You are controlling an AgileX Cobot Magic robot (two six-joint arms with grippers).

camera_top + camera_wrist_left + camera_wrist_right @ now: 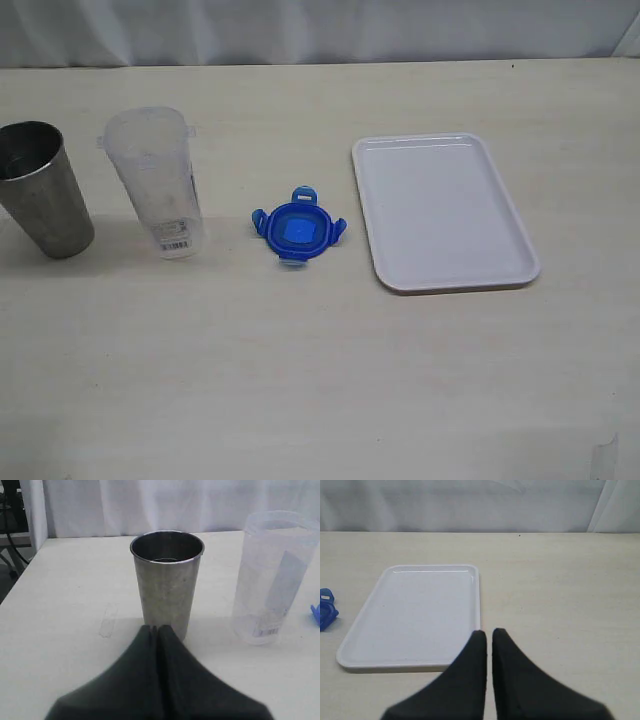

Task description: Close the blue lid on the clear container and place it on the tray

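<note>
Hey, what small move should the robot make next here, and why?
Probably open the right gripper and ease it toward the small round blue plastic lid. That lid lies loose on the table between the tall clear plastic container, which stands open, and the flat white rectangular tray. The right gripper is shut and empty, and so is the left gripper.

**Edges, blur and fine print**

In the left wrist view, the blue lid (316, 614) is only a sliver at the picture's edge. The blurred left gripper (156, 628) covers the metal cup (167, 580) at its base. The exterior view clips that cup's rim. The clear container (158, 180) has label print too small to read.
</note>
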